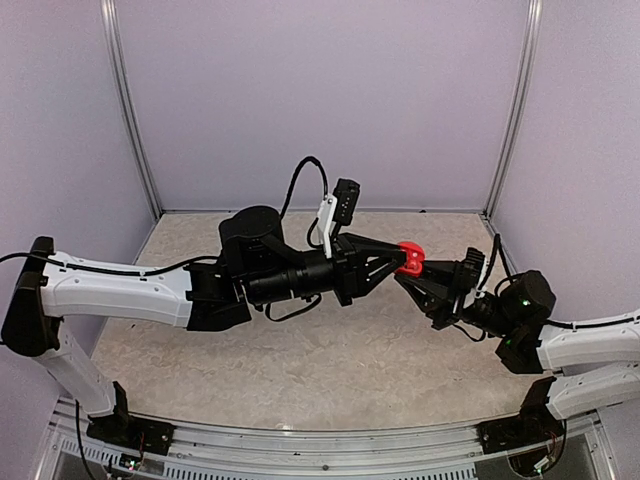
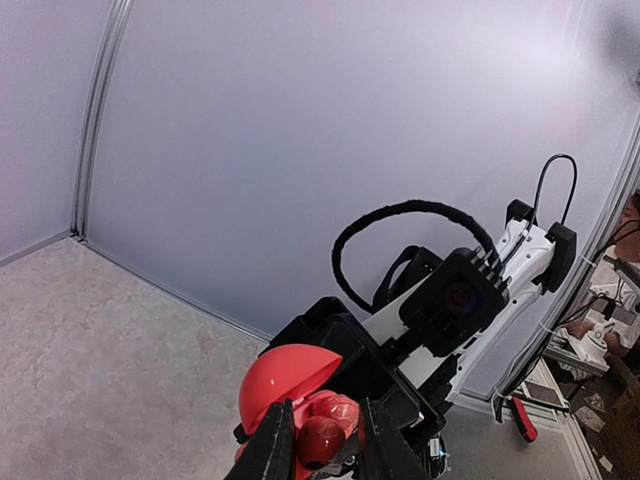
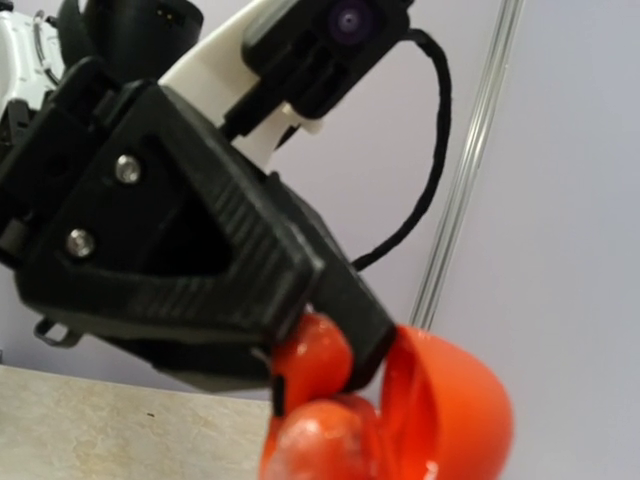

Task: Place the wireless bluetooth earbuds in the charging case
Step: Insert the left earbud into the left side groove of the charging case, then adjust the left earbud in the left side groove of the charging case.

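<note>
The top view shows me both arms meeting in mid-air, right of centre, above the speckled table point(image 1: 300, 350). A lot is hard to read there. The red charging case point(image 1: 408, 256) is only a small red blob between the black fingertips.

The right gripper point(image 1: 418, 272) is clamped on the case, but its own fingers are cut off below the right wrist view. In the left wrist view, at the bottom edge, the left gripper point(image 2: 325, 455) has its fingers close on either side of a red earbud point(image 2: 320, 440), just in front of the case's raised lid. I cannot tell whether they pinch it or merely flank it. Behind, the right arm's wrist camera point(image 2: 460, 295) and a looped black cable point(image 2: 400, 215) block the wall.
</note>
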You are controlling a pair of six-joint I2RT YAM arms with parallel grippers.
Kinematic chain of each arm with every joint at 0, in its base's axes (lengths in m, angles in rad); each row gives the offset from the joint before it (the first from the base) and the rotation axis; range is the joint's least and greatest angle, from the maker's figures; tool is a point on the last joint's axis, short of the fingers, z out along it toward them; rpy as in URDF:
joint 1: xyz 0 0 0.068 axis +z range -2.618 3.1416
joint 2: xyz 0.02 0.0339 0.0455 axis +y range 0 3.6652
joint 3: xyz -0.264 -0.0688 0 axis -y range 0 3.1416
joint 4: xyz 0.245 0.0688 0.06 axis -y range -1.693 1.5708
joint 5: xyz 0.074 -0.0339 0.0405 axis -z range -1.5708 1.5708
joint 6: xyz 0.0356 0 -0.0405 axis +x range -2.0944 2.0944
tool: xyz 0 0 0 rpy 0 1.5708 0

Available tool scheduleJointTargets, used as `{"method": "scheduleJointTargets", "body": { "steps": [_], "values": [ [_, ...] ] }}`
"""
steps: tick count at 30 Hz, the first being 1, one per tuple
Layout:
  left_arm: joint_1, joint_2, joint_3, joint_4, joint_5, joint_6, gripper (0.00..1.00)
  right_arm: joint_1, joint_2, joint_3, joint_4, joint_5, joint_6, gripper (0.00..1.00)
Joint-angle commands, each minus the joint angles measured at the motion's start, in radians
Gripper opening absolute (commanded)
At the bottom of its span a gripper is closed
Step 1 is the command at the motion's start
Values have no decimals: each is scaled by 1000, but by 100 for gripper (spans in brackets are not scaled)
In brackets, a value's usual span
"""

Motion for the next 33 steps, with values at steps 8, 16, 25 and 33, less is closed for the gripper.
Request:
{"method": "scheduleJointTargets", "body": {
  "steps": [8,16,25,33],
  "values": [
    [-3,-16,34,-133,-96,83,32,13,-31,17,42,1,13,0],
    [0,-79,-1,-171,-204,133,55,12,-52,-2,18,26,26,0],
    [97,-197,-74,-258,4,239,72,13,-113,12,-139,-11,64,0],
    [86,-282,-178,-277,65,425,87,11,-164,77,-353,-129,159,0]
  ]
}}
